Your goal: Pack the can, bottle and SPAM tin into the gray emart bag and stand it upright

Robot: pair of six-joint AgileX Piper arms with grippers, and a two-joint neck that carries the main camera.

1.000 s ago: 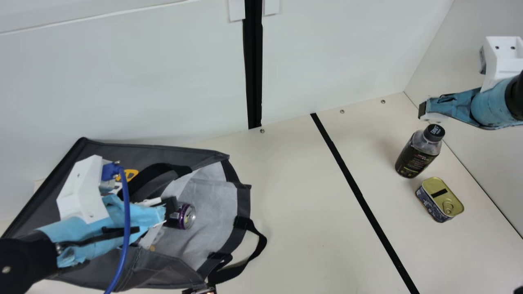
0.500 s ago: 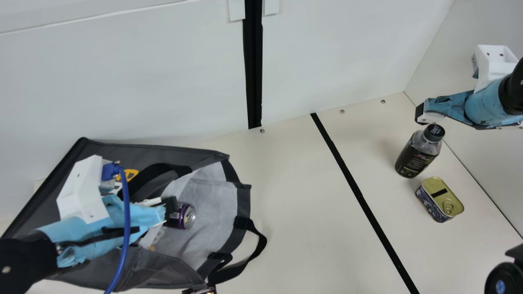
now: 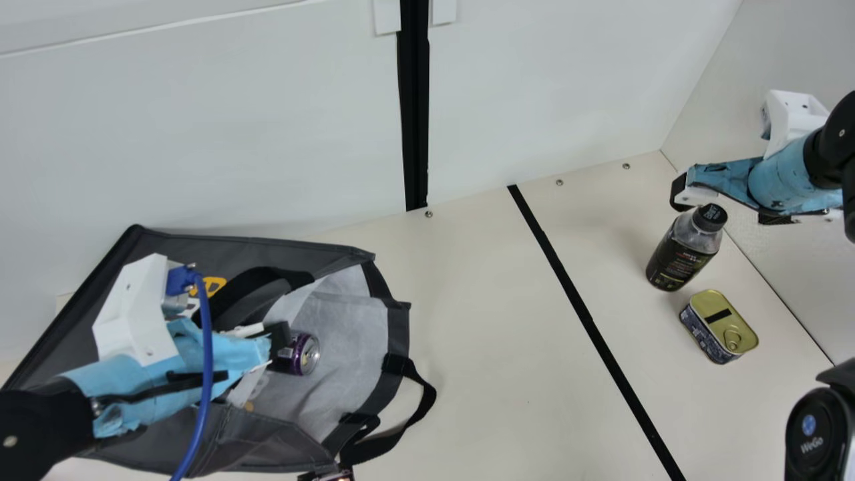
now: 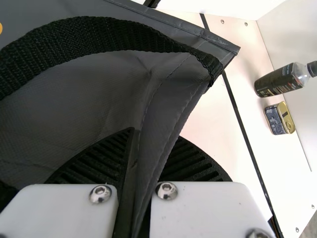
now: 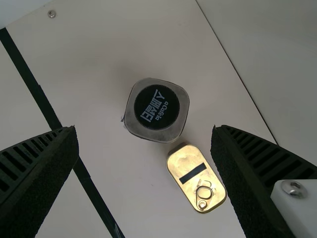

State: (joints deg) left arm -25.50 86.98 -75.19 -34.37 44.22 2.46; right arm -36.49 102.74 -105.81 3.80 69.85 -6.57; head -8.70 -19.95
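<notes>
Along the lower left of the main view, my left arm comes in at a downward slant, aimed to the right; its left claw (image 3: 279,343) is pinched tight on a fold of the gray emart bag (image 3: 260,441), which I can see squeezed between the black ribbed fingers in the left wrist view. A blue cable (image 3: 206,374) loops down past that blue-wrapped wrist. The bag lies on its side, charcoal fabric creased, a pale lining (image 3: 347,321) facing right and a black woven handle (image 3: 424,407) curling onto the cream bench (image 3: 494,374). Just inside its mouth sits the purple can (image 3: 306,354), silver end turned outward, right beside my claw.

Across the black tape line (image 3: 588,321), right of centre, the SPAM tin (image 3: 720,327) lies flat, rounded-cornered, with a gold pull-ring lid. Just beyond it the bottle (image 3: 685,247) stands upright, clear-shouldered and dark-capped.

Farther off at the right edge, my right arm reaches in leftward with the right claw (image 3: 728,206) spread wide near the bottle's cap. White wall panels (image 3: 267,120) close off the back.
</notes>
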